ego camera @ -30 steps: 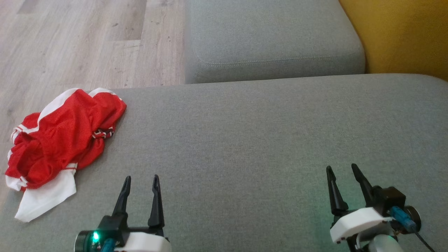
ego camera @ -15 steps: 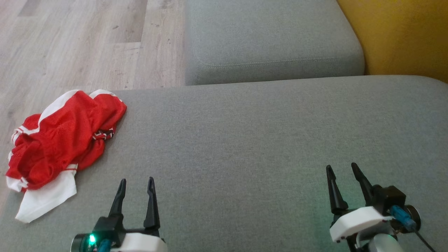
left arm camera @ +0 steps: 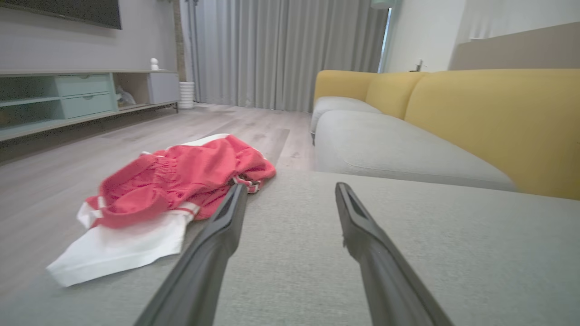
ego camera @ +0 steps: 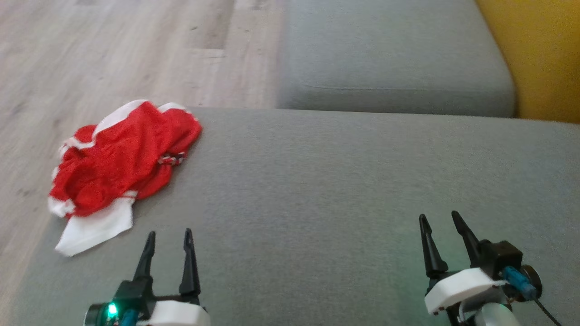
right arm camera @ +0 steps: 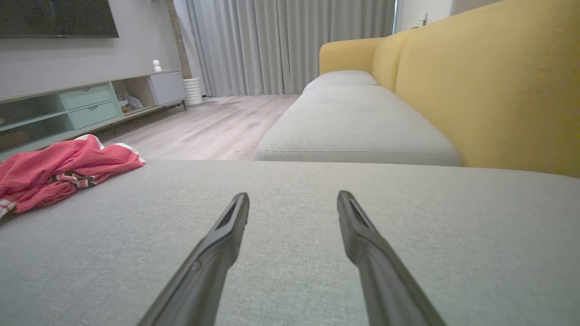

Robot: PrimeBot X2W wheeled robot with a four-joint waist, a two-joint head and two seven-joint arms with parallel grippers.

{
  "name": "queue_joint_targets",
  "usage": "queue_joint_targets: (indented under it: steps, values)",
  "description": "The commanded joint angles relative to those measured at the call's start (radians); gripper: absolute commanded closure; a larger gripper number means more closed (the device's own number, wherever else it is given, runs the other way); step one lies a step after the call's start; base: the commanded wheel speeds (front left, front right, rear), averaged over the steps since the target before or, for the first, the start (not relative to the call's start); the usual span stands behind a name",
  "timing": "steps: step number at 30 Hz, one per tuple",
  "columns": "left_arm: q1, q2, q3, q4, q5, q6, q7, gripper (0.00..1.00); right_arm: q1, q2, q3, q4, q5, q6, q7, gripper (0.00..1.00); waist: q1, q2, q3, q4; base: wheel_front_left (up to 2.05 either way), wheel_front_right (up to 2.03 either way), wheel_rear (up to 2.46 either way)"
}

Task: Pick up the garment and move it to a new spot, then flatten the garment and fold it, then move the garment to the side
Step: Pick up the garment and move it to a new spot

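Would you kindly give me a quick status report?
Left gripper, right gripper open, empty. Red garment crumpled, left edge of cushion, untouched. Path clear.

garment (right arm camera: 54, 168) cut off by the right wrist view's left edge; head view soft with blur throughout

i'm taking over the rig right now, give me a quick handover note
Left gripper: open, empty, low over the grey seat cushion, just short of the garment.
Right gripper: open, empty, over the cushion's right part.
The garment: red and white, crumpled at the cushion's left edge, untouched.
Done: nothing yet.
Left: pick it up, move it, flatten, fold, set aside.
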Motion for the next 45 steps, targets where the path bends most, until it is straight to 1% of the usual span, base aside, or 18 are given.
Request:
queue_joint_targets:
  steps: [1, 2, 3, 10, 16, 21, 27, 30, 34, 37, 39, 41, 42, 45]
  values:
    - [-0.034, 0.004, 0.043, -0.038, 0.012, 0.002, -0.012, 0.00, -0.023, -0.008, 0.031, -0.038, 0.011, 0.008, -0.014, 0.00, 0.0000, 0.0000, -0.003, 0.066, 0.00, 0.00, 0.00]
    - [-0.030, 0.004, 0.049, -0.039, 0.015, 0.001, -0.012, 0.00, -0.021, -0.008, 0.035, -0.038, 0.014, 0.008, -0.014, 0.00, 0.0000, 0.0000, -0.005, 0.082, 0.00, 0.00, 0.00]
    - [-0.030, 0.004, 0.049, -0.039, 0.015, 0.001, -0.012, 0.00, -0.021, -0.008, 0.035, -0.038, 0.014, 0.008, -0.014, 0.00, 0.0000, 0.0000, -0.005, 0.082, 0.00, 0.00, 0.00]
    - [-0.019, 0.004, 0.078, -0.043, 0.042, -0.013, -0.012, 0.00, -0.011, -0.008, 0.037, -0.041, 0.032, 0.008, -0.014, 0.00, 0.0000, 0.0000, -0.018, 0.218, 0.00, 0.00, 0.00]
    - [-0.014, 0.004, 0.109, -0.062, 0.052, -0.025, -0.012, 0.00, -0.017, -0.008, 0.032, -0.051, 0.043, 0.008, -0.014, 0.00, 0.0000, 0.0000, -0.008, 0.304, 0.00, 0.00, 0.00]
    - [-0.021, 0.004, 0.135, -0.105, 0.043, -0.008, -0.012, 0.00, -0.022, -0.008, 0.026, -0.051, 0.021, 0.008, -0.014, 0.00, 0.0000, 0.0000, 0.028, 0.346, 0.00, 0.00, 0.00]
    - [-0.028, 0.004, 0.131, -0.168, 0.032, -0.009, -0.012, 0.00, -0.025, -0.008, 0.004, -0.051, -0.016, 0.008, -0.014, 0.00, 0.0000, 0.0000, 0.062, 0.377, 0.00, 0.00, 0.00]
    - [-0.052, 0.004, 0.126, -0.209, 0.041, -0.020, -0.012, 0.00, -0.021, -0.008, -0.012, -0.056, -0.052, 0.008, -0.014, 0.00, 0.0000, 0.0000, 0.089, 0.388, 0.00, 0.00, 0.00]
    - [-0.135, 0.004, 0.147, -0.296, 0.048, -0.035, -0.012, 0.00, -0.053, -0.008, -0.041, -0.070, -0.139, 0.008, -0.014, 0.00, 0.0000, 0.0000, 0.174, 0.375, 0.00, 0.00, 0.00]
    - [-0.229, 0.024, 0.154, -0.306, 0.067, -0.051, -0.012, 0.00, -0.090, -0.008, -0.080, -0.086, -0.209, 0.008, -0.014, 0.00, 0.0000, 0.0000, 0.241, 0.367, 0.00, 0.00, 0.00]
    - [-0.316, 0.046, 0.152, -0.255, 0.071, -0.068, -0.006, 0.00, -0.114, -0.013, -0.102, -0.097, -0.248, 0.008, -0.014, 0.00, 0.0000, 0.0000, 0.283, 0.364, 0.00, 0.00, 0.00]
    - [-0.427, 0.072, 0.140, -0.180, 0.071, -0.099, 0.030, 0.00, -0.138, -0.029, -0.114, -0.107, -0.272, 0.008, -0.014, 0.00, 0.0000, 0.0000, 0.327, 0.360, 0.00, 0.00, 0.00]
    - [-0.489, 0.080, 0.139, -0.134, 0.061, -0.114, 0.054, 0.00, -0.150, -0.040, -0.117, -0.111, -0.283, 0.008, -0.014, 0.00, 0.0000, 0.0000, 0.352, 0.358, 0.00, 0.00, 0.00]
    - [-0.674, 0.096, 0.150, 0.031, 0.027, -0.137, 0.113, 0.00, -0.196, -0.074, -0.116, -0.123, -0.304, 0.008, -0.014, 0.00, 0.0000, 0.0000, 0.417, 0.344, 0.00, 0.00, 0.00]
